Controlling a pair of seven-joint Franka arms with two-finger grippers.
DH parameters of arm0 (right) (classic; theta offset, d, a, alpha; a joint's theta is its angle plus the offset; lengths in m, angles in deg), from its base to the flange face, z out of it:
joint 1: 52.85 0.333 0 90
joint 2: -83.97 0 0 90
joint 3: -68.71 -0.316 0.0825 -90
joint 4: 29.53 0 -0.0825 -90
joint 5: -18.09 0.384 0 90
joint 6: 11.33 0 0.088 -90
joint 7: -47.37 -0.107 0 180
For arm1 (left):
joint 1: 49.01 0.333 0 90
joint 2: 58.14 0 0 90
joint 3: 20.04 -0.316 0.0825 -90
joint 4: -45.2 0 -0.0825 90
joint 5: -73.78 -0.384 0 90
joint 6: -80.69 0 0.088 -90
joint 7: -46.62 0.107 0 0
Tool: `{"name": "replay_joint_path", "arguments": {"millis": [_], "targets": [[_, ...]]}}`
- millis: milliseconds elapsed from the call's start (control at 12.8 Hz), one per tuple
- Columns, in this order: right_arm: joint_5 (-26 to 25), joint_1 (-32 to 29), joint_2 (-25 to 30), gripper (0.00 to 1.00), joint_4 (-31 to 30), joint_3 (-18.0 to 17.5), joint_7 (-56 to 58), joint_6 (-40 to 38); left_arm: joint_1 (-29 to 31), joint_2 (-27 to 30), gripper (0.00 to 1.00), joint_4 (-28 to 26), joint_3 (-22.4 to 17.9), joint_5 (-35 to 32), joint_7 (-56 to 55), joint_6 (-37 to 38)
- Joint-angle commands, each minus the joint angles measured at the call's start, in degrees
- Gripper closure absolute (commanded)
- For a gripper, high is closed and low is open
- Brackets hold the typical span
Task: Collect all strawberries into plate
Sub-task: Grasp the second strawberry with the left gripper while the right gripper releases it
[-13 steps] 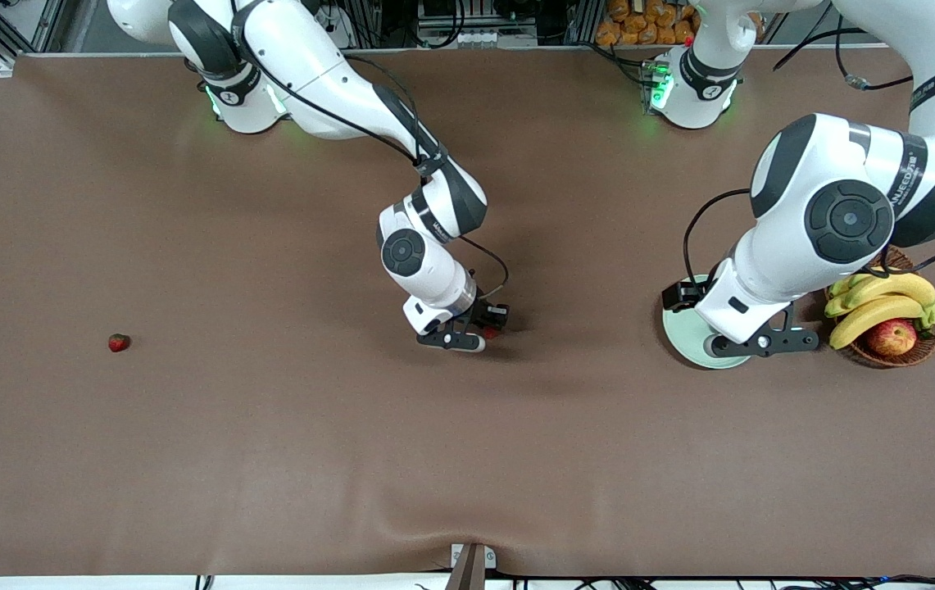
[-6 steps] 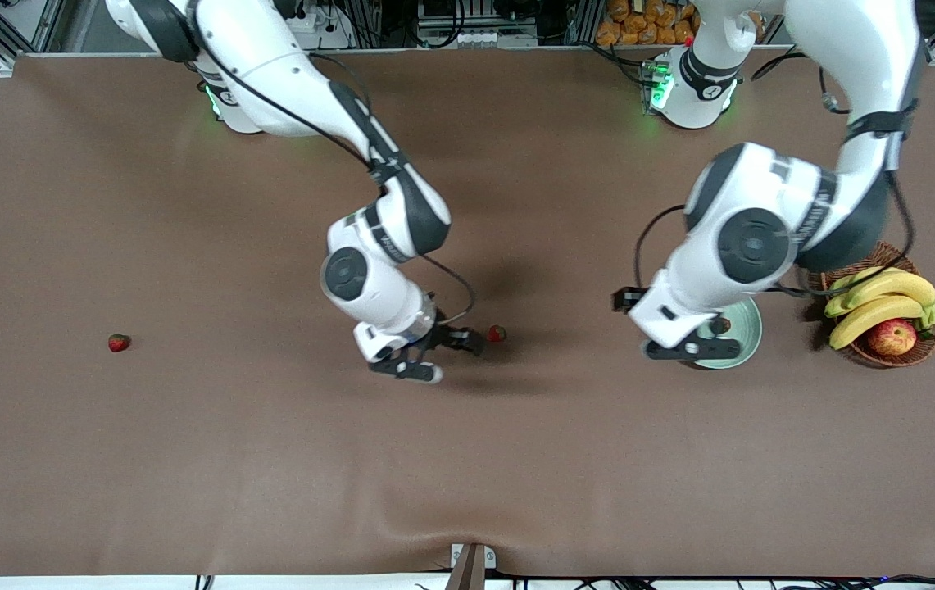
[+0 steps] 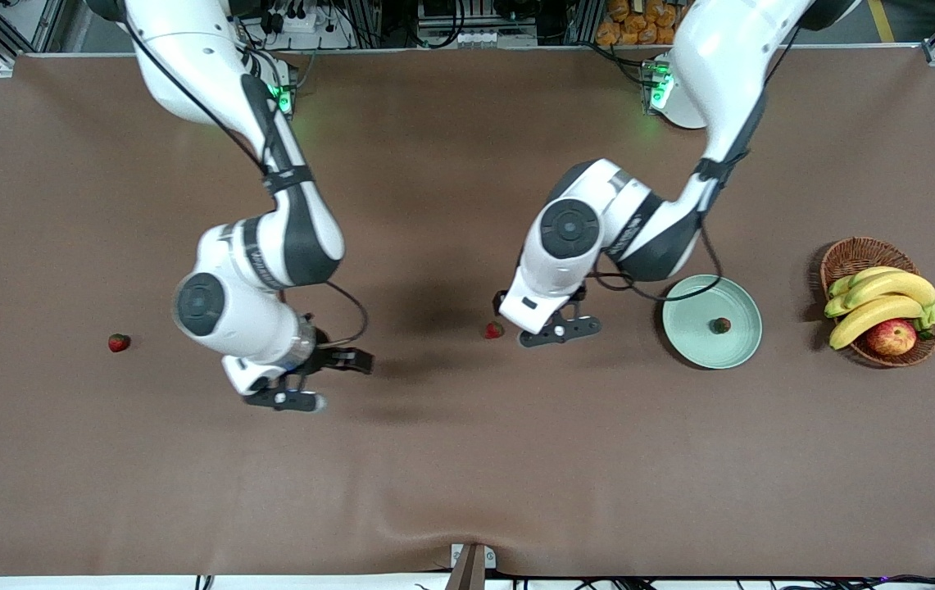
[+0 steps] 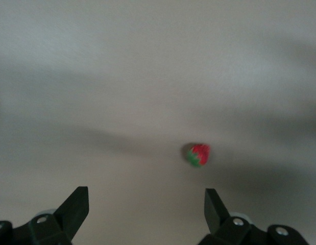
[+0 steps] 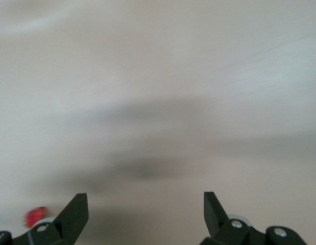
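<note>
Right arm bent at elbow, reaching toward camera; right hand [image 3: 315, 381] well above surface [image 3: 467, 459], fingers [image 5: 76, 212] spread wide, empty. Left arm folded toward mid-table; left hand [image 3: 553, 324] well above table, fingers [image 4: 76, 209] spread, empty.

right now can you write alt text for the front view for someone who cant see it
Two white robot arms reach over a brown table: the open left gripper hovers beside a strawberry mid-table, and the open right gripper is over bare cloth. One strawberry sits in the mint plate, another lies toward the right arm's end.
</note>
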Motion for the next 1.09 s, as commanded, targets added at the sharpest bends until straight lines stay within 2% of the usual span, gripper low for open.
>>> {"name": "replay_joint_path", "arguments": {"millis": [0,156,312,390,547,703,1015], "targets": [[-0.6,0.7,5.6,0.0,-8.8,7.6,9.4,-2.9,-6.1,-6.1,0.0,4.0,-4.6,-3.2,-11.3,-4.6],[-1.0,0.6,5.1,0.0,-9.0,13.5,13.4,-7.5,-7.3,-9.1,0.0,4.0,-5.1,-3.3,-13.5,-11.2],[-4.8,0.4,4.9,0.0,-10.7,17.0,15.9,-7.9,-7.6,-10.9,0.04,4.0,-5.1,-3.7,-13.7,-14.0],[-6.9,-0.5,4.9,0.0,-11.3,17.8,17.1,-7.8,-7.6,-11.7,0.09,4.0,-5.2,-4.1,-13.6,-14.7],[-8.0,-3.7,5.1,0.0,-12.7,18.8,23.0,-7.9,-7.6,-13.0,0.1,3.9,-5.2,-4.1,-13.7,-18.1],[-8.0,-7.9,4.8,0.0,-14.7,18.8,30.2,-5.8,-7.6,-13.1,0.2,3.8,-5.1,-4.2,-13.6,-18.1],[-8.0,-9.8,3.8,0.0,-20.7,18.8,33.7,5.0,-7.6,-13.7,0.46,3.5,-5.1,-4.3,-12.7,-18.1]]}}
